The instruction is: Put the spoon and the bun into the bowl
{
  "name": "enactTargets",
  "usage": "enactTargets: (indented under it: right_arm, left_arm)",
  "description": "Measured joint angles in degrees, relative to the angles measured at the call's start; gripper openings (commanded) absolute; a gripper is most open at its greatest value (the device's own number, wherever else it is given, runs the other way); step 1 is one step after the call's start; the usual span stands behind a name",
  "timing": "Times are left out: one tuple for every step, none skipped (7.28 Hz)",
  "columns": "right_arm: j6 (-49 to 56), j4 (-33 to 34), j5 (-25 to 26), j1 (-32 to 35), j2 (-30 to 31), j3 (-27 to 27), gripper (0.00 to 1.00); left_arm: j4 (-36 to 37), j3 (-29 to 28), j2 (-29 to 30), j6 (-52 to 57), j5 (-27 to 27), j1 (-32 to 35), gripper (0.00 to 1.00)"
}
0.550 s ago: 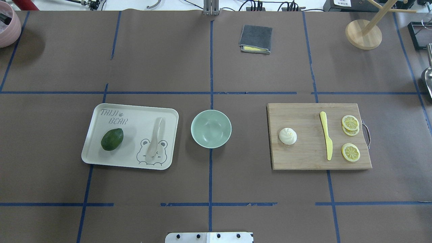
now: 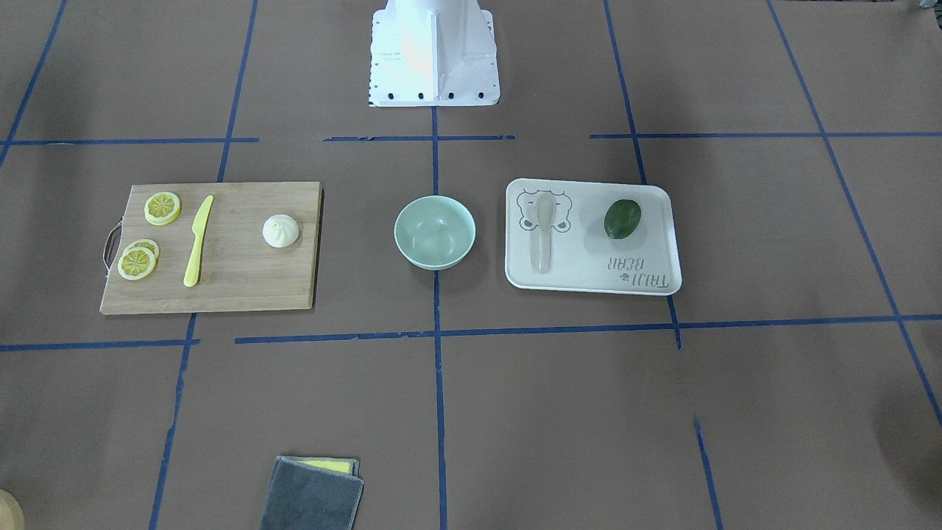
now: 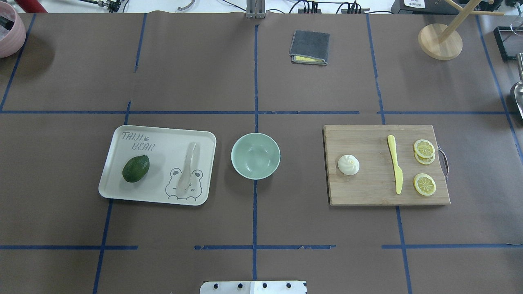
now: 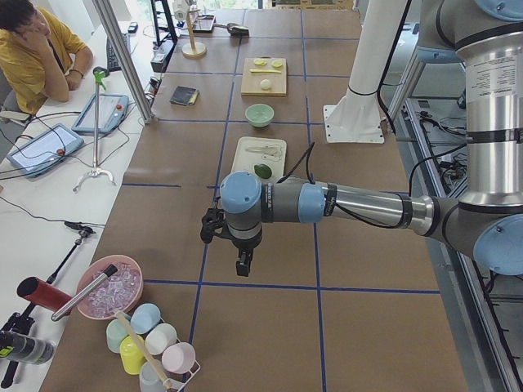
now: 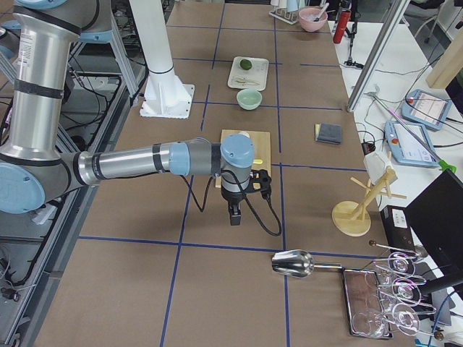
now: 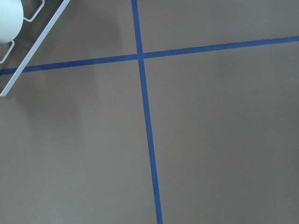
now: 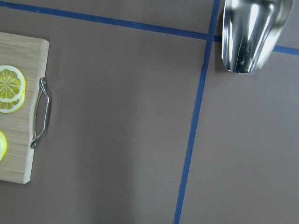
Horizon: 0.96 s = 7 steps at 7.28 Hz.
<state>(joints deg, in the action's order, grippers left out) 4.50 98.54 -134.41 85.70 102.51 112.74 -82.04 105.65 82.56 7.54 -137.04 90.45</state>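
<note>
Bowl (image 2: 434,232) ctr; spoon (image 2: 544,234) on tray (image 2: 589,266) beside green fruit (image 2: 622,218), lime maybe; bun (image 2: 280,231) on board (image 2: 235,283) nr knife (image 2: 198,241).

The left arm (image 4: 359,204) reaches level toward the left end of the tabletop (image 4: 368,278), its left gripper (image 4: 243,266) pointing straight down, clear of the surface. The right arm (image 5: 130,163) mirrors it toward the right end, with the right gripper (image 5: 234,215) also pointing down. Neither view shows whether the fingers are parted.

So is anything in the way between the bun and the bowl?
Nothing visible. The bun sits on the wooden board, with only bare board and table between it and the bowl. The yellow knife lies on the bun's other side.
</note>
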Motion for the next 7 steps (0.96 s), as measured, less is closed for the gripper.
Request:
enactTargets:
  right_arm:
    - [-0.2,-0.1,0.0,-0.1,0.0,0.0,1.0]
    - [-0.5,-0.1,-0.1,-0.1,-0.1,-0.1,1.0]
    - [-0.7,-0.2,-0.1,-0.1,-0.3,-0.1,1.0]
    - [-0.8,-0.2,-0.1,-0.2,-0.4,0.0,1.0]
    - [-1.0,-0.2,-0.2,-0.3,-0.4,0.0,1.0]
    - [-1.1,-0.2,-0.4,-0.5,-0.4,0.0,1.0]
    - [-1.1,-0.2,-0.9,-0.7,-0.5,0.0,1.0]
  left_arm:
    - [-0.9,-0.1,0.5,0.1,-0.2,-0.1,1.0]
    - [-3.6,0.1,0.6,0.2,-0.6,-0.1,1.0]
    - [-6.7,0.7,-0.1,0.2,-1.5,-0.2,1.0]
    - [-9.3,1.4,-0.9,0.2,-4.2,-0.8,1.0]
    - [-12.4,1.7,-1.2,-0.2,-8.1,-3.0,1.0]
    - [-16.6,1.7,-1.0,-2.1,-11.0,-6.8,1.0]
    - [-21.3,1.7,0.5,-7.6,-11.6,-11.2,1.0]
